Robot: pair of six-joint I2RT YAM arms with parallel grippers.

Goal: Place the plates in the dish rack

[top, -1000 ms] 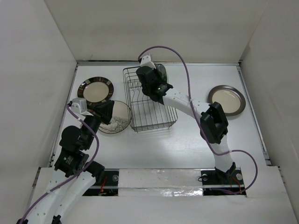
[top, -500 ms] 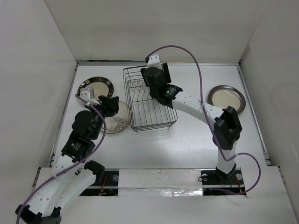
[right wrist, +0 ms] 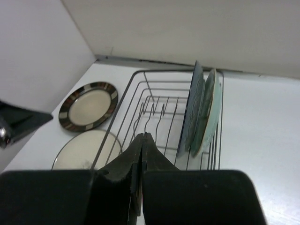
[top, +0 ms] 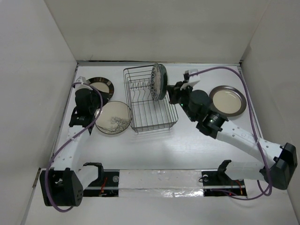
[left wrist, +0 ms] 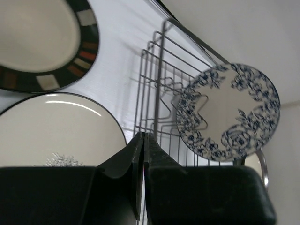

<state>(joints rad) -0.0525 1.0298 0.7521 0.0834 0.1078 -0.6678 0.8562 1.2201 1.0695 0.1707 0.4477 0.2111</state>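
Note:
The dark wire dish rack (top: 149,105) holds two plates upright at its far end: a blue-floral one (top: 155,81) (left wrist: 229,112) (right wrist: 193,108) and a pale green one (top: 162,79) (right wrist: 209,112) behind it. Flat on the table lie a dark patterned-edge plate (top: 98,86) (left wrist: 42,40), a dark-rimmed cream plate (top: 114,117) (left wrist: 56,126) and a grey-brown rimmed beige plate (top: 227,100). My left gripper (top: 90,110) (left wrist: 144,135) hovers left of the rack by the cream plate, shut and empty. My right gripper (top: 172,93) (right wrist: 143,135) is shut and empty just right of the rack.
White walls enclose the table (top: 187,140) on three sides. The rack's near half (right wrist: 140,93) shows bare tines. The patterned-edge plate (right wrist: 89,105) and cream plate (right wrist: 79,150) lie left of the rack. Purple cables loop over both arms.
The right arm has drawn back from over the rack to its right side, leaving the plates standing. The left gripper moved lower by the cream plate. Both grippers opened, then shut.

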